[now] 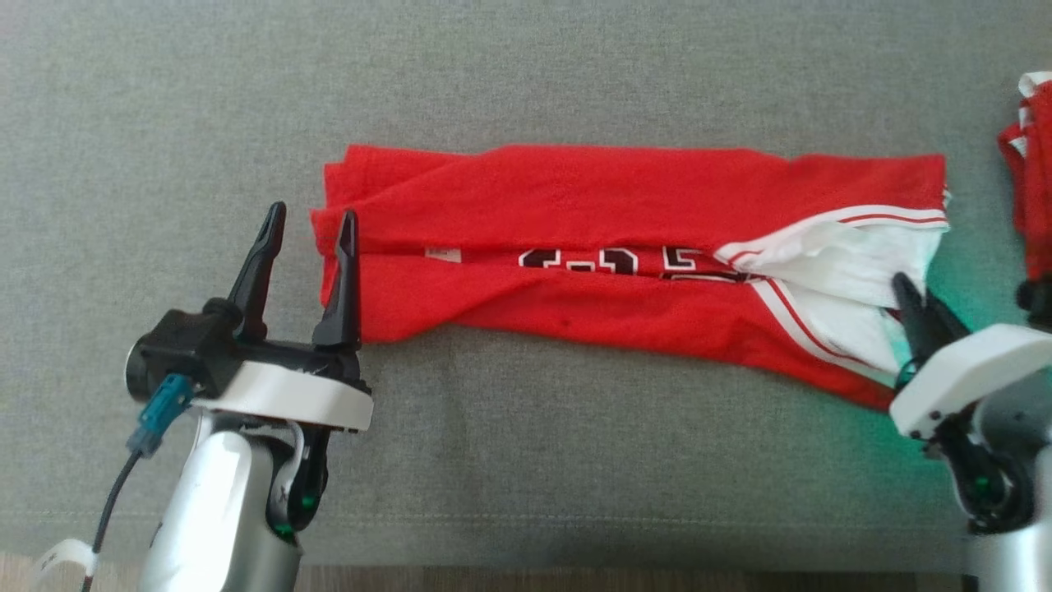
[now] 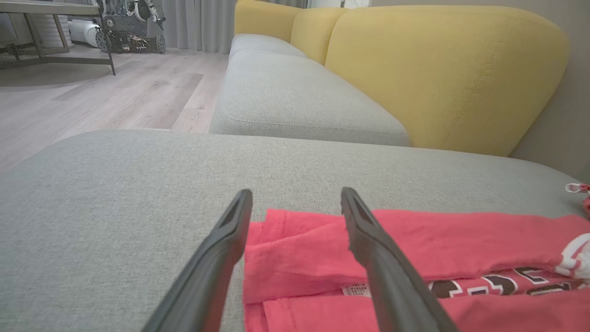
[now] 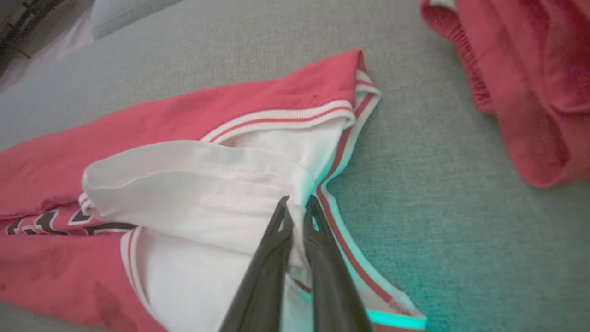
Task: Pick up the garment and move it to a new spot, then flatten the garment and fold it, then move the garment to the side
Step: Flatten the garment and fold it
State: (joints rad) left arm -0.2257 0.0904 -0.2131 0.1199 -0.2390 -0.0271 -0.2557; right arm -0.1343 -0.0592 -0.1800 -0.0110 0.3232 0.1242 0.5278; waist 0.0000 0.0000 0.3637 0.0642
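Looking soft, light and limp, the garment (image 1: 625, 247) is lying folded long along the cushion's (image 1: 526, 460) middle. Toward the cushion's right, the right gripper (image 3: 298, 205) is clamping its white-trimmed end. Toward the cushion's left, the left gripper (image 1: 312, 215) is hovering, 2 fingers apart, over the hem.

Soft, even daylight fills all views, leaving only a faint shadow under the garment (image 1: 575, 316) along its near edge. A teal glow tints the cushion (image 1: 863, 427) beside the right gripper (image 1: 906, 289). Focus is slightly soft; the wrist views' edges seem stretched
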